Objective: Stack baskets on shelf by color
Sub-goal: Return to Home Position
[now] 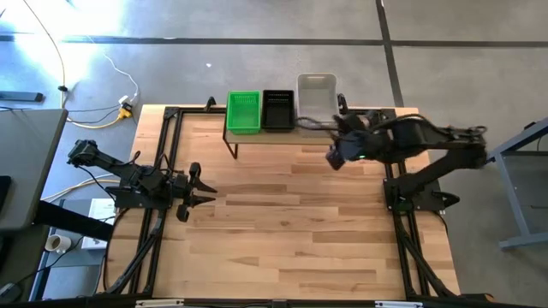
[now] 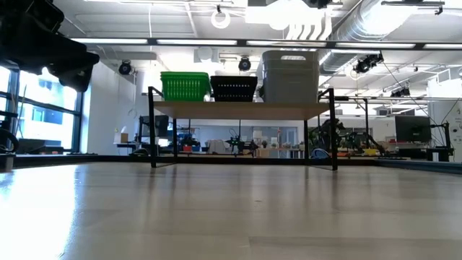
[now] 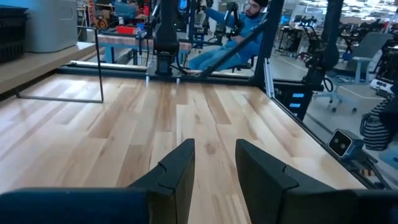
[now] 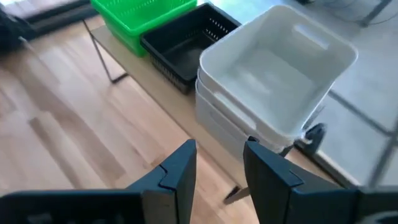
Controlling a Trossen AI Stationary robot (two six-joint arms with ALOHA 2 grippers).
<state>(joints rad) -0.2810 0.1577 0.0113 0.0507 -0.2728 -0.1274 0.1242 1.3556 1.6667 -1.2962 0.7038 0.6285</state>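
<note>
The shelf (image 1: 282,130) stands at the table's far edge on thin black legs. Three stacks of baskets rest on it by their bases: green baskets (image 1: 243,111) on the left, black baskets (image 1: 277,109) in the middle, and the taller pale grey stack (image 1: 316,96) on the right. In the low view the green (image 2: 185,85), black (image 2: 233,88) and grey (image 2: 290,76) stacks stand side by side. My right gripper (image 4: 217,149) is open and hovers just near and right of the grey stack (image 4: 273,74), touching nothing. My left gripper (image 1: 201,188) is open near the table's left edge.
The wooden tabletop (image 1: 291,231) lies bare between the shelf and the near edge. A black metal frame (image 1: 163,154) runs along the table's sides. Beyond the table, a seated person (image 3: 230,37) shows in the left wrist view.
</note>
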